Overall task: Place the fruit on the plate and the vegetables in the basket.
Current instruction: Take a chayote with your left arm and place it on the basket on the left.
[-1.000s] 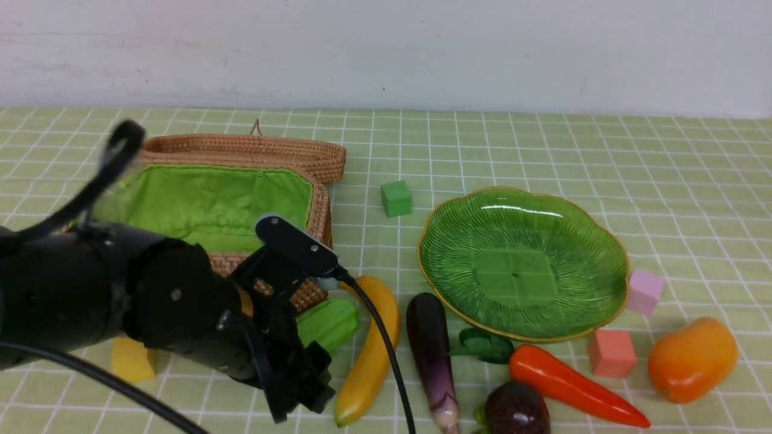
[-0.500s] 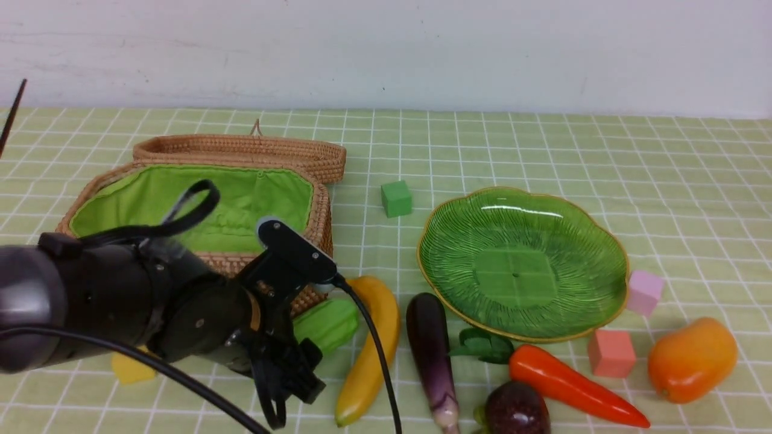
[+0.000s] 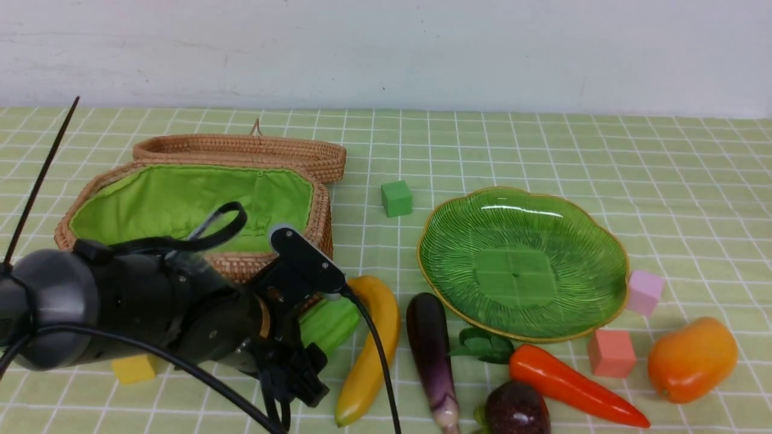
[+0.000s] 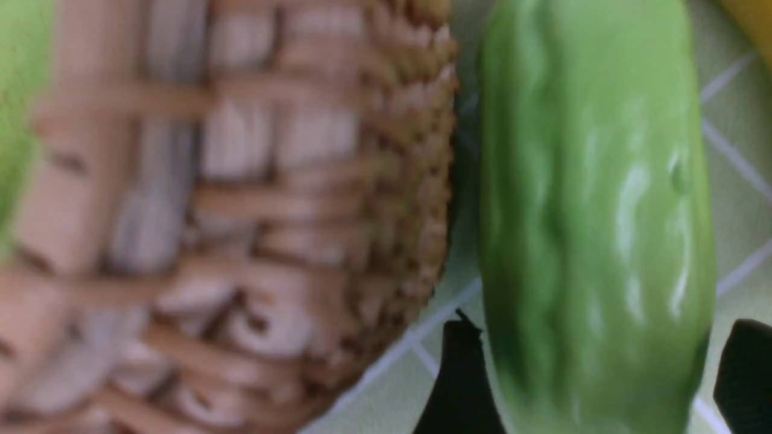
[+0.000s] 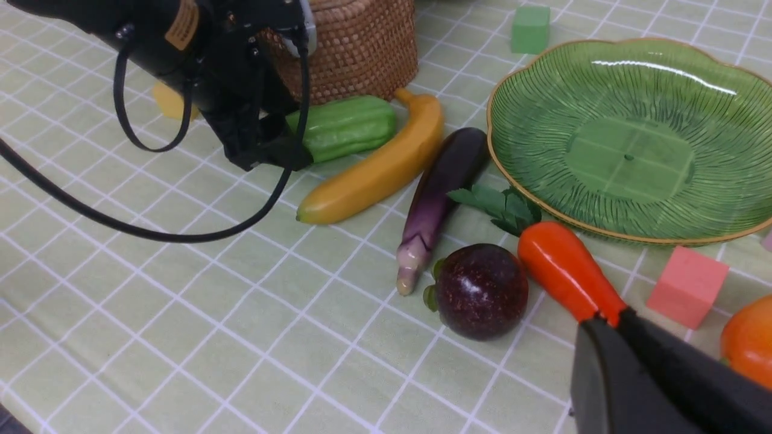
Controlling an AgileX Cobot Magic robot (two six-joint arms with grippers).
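Left wrist view: we are holding our left jaws spread around the light-green ridged toy gourd (image 4: 594,211), one dark fingertip (image 4: 458,386) close against its flank, the other standing slightly off. The gourd is lying on the green checked worktop (image 3: 543,150), just beside the wall of the tan wicker basket with green cloth lining (image 3: 324,223). Our right jaws are pressing together with nothing between them, near the orange-red carrot (image 3: 567,386). The long yellow banana (image 3: 362,374), long purple eggplant (image 3: 429,343), round dark-purple fruit (image 3: 515,410) and orange mango-like oval (image 3: 690,361) are lying on the worktop beside the glossy green leaf-patterned plate (image 3: 522,265).
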